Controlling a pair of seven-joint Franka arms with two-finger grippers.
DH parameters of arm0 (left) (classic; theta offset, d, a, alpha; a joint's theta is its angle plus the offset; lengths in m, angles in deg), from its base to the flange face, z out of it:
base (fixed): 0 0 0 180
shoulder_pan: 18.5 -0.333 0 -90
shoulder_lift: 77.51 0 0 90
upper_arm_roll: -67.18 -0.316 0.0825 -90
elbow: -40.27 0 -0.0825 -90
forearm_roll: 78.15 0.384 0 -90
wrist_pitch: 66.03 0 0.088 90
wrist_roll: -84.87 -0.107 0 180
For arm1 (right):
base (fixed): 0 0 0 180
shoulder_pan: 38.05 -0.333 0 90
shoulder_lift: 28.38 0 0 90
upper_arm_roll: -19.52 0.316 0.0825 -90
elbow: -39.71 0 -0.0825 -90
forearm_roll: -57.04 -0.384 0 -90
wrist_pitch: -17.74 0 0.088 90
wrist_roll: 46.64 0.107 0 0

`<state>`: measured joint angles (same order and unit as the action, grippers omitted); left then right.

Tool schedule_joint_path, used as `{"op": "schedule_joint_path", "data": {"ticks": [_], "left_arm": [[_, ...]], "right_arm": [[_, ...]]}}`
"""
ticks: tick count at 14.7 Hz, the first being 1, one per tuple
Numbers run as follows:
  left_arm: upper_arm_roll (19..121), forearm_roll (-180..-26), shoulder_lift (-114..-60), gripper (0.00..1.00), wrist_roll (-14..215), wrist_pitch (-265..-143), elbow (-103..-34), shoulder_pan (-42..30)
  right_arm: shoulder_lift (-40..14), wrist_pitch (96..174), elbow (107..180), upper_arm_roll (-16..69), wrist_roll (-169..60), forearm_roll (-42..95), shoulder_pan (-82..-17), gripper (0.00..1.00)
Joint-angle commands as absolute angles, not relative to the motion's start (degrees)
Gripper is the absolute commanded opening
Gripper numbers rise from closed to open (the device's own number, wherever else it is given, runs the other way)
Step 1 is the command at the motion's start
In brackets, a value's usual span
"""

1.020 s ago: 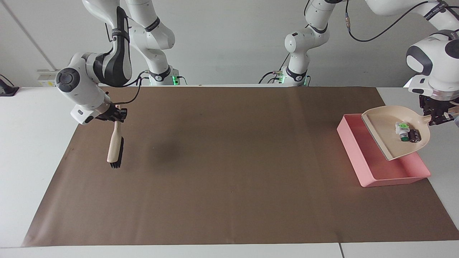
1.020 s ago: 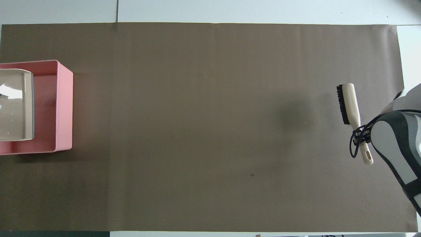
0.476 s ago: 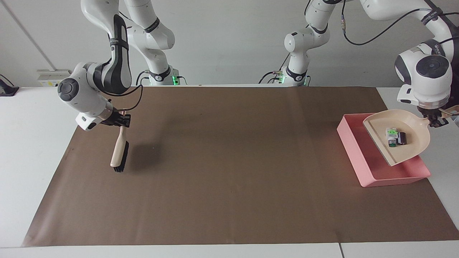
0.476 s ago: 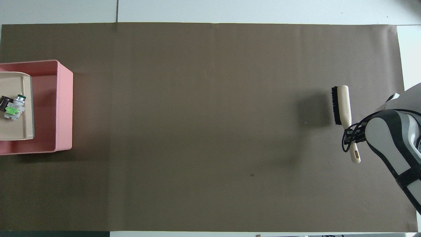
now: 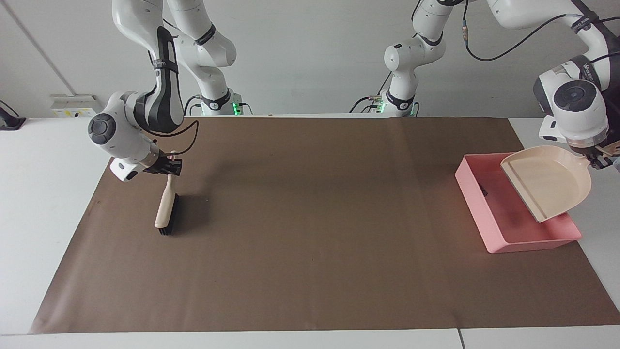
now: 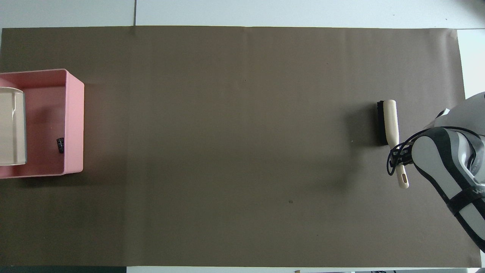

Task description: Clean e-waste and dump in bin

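Observation:
At the left arm's end of the table, the pink bin (image 5: 528, 242) (image 6: 74, 121) rests on the brown paper. My left gripper (image 5: 598, 162) is shut on the handle of the cream dustpan (image 5: 550, 179) (image 6: 11, 131), which hangs tilted over the bin with its pan bare. One small dark piece of e-waste (image 5: 483, 189) (image 6: 60, 145) lies inside the bin by its wall. Toward the other end, my right gripper (image 5: 169, 167) (image 6: 401, 157) is shut on the handle of a cream brush (image 5: 165, 211) (image 6: 390, 121), whose black bristle end is down at the paper.
Brown paper (image 5: 310, 232) covers most of the white table (image 5: 43, 194). The bin stands at the paper's edge, with bare white table beside it at the left arm's end.
The dustpan has tipped steeper over the bin, and the e-waste that lay in it has slid out. The right arm has lowered the brush and shifted it slightly toward the table's middle.

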<state>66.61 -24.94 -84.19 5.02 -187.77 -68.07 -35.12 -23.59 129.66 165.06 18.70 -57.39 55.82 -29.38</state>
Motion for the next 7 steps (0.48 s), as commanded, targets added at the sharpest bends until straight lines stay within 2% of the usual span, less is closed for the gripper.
{"op": "schedule_joint_path", "data": {"ticks": [1,2,3,4,5,7], "left_arm": [[66.5,-21.2,-83.0,0.00,5.8,-186.1,-67.3,-34.6],[66.7,-21.1,-82.5,0.00,5.1,-184.4,-66.6,-34.4],[66.7,-21.0,-81.6,0.00,4.5,-183.1,-66.4,-33.8],[66.8,-20.9,-80.6,0.00,4.4,-181.9,-66.3,-32.8],[66.7,-19.6,-80.0,0.00,4.9,-179.7,-66.3,-31.2],[66.9,-11.6,-79.6,0.00,9.3,-174.0,-66.4,-26.6]], "right_arm": [[-23.8,130.0,165.7,19.3,-58.5,55.1,-29.0,0.14],[-23.8,129.4,165.4,19.3,-58.5,55.1,-29.7,0.30],[-23.7,128.9,165.0,19.3,-58.4,55.2,-30.2,0.53],[-23.8,128.8,165.0,19.3,-58.6,55.2,-30.1,0.82],[-23.9,128.7,165.0,19.3,-58.7,55.2,-30.1,1.00],[-24.2,128.6,164.6,19.3,-58.8,55.2,-30.2,1.00]]}}
